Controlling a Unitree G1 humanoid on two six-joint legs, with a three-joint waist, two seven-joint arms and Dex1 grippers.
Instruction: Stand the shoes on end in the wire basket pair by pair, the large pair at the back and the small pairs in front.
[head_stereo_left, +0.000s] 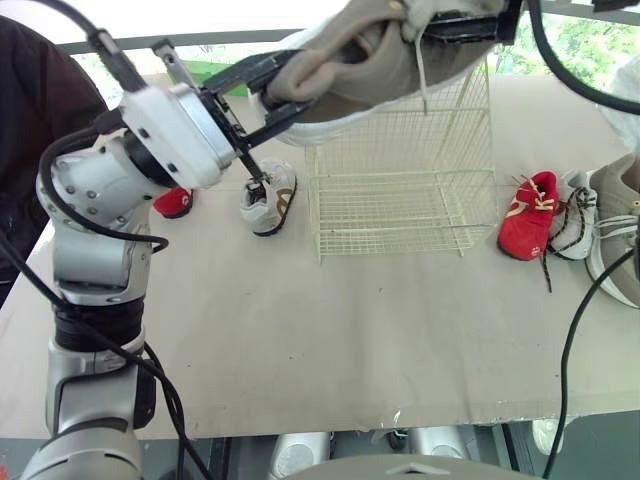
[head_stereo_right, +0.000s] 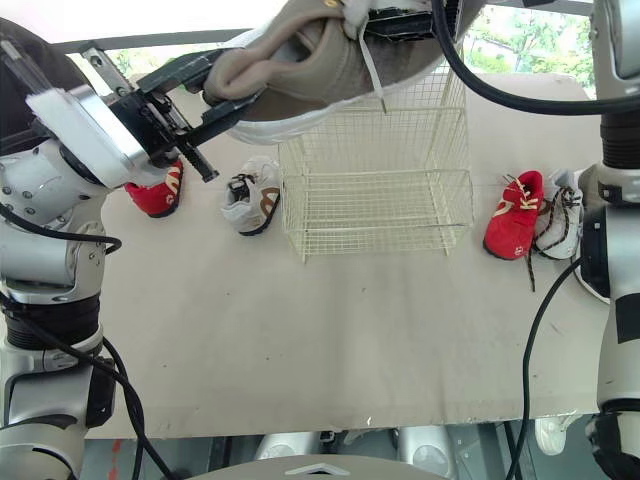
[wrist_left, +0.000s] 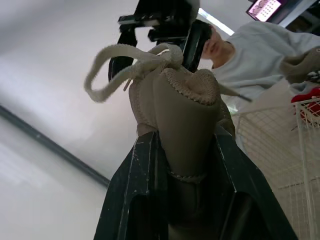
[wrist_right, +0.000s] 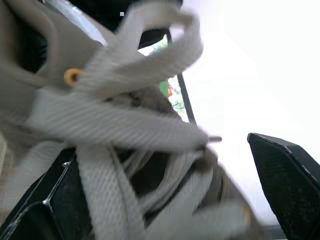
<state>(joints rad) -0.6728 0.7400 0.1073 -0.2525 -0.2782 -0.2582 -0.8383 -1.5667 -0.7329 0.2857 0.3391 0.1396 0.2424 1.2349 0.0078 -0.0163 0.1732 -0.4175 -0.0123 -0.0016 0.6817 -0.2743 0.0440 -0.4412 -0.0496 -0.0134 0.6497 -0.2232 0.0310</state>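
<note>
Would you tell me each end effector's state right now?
Left end effector: closed on the heel of the beige shoe.
Right end effector: open.

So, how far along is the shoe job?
Done: nothing, the wire basket is empty. In hand: the left gripper clamps the heel of a large tan shoe, held above the basket. Left: its mate, the left red shoe, left white shoe, right red shoe and right white shoe, on the table.

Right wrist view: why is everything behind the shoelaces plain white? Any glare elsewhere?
Right wrist view: strong light behind the laces whites out the background. Left eye view: daylight glares along the top edge behind the large shoe; the table is evenly lit.
</note>
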